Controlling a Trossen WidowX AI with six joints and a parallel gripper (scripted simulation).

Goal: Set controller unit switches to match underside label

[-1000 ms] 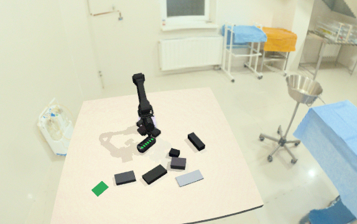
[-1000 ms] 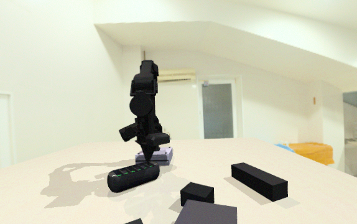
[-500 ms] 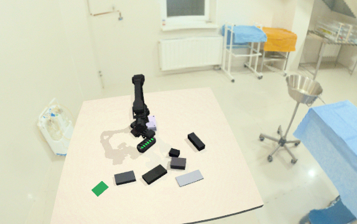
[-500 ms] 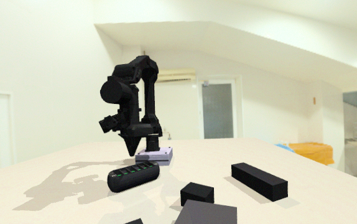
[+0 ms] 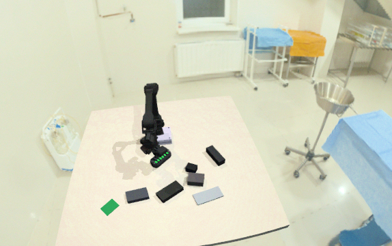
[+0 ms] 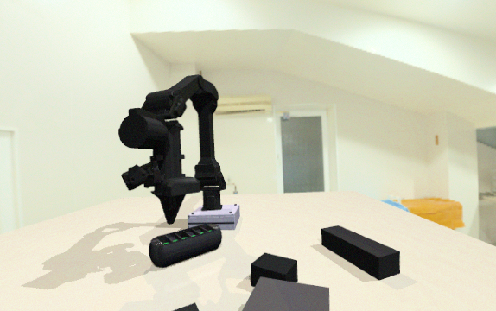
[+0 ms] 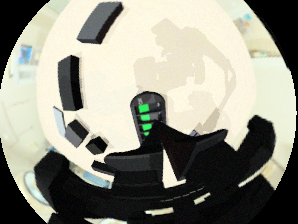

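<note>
The dark grey controller unit [image 5: 162, 158] [image 6: 187, 250] [image 7: 148, 100] sits on its base with its switches facing up, so its label is hidden. A row of green switch ends shows along its top in the top view. In the wrist view only the switches at its far end show; the fingers cover the others. My gripper [image 6: 170, 222] [image 7: 156, 124] is shut and empty, fingers pointing down. In the exterior view its tip stands a little above and behind the unit's left part, with a small gap in that view. Which way each switch is pressed is too small to tell.
A lilac box [image 5: 165, 135] [image 6: 213, 217] is at the arm's base. A long black block [image 5: 215, 155] [image 6: 360, 250], a small black block [image 5: 191, 167] [image 6: 274, 269] and a grey block [image 5: 195, 179] lie right of the unit. Other blocks, a pale plate [image 5: 208, 195] and a green card [image 5: 109, 207] lie nearer the front.
</note>
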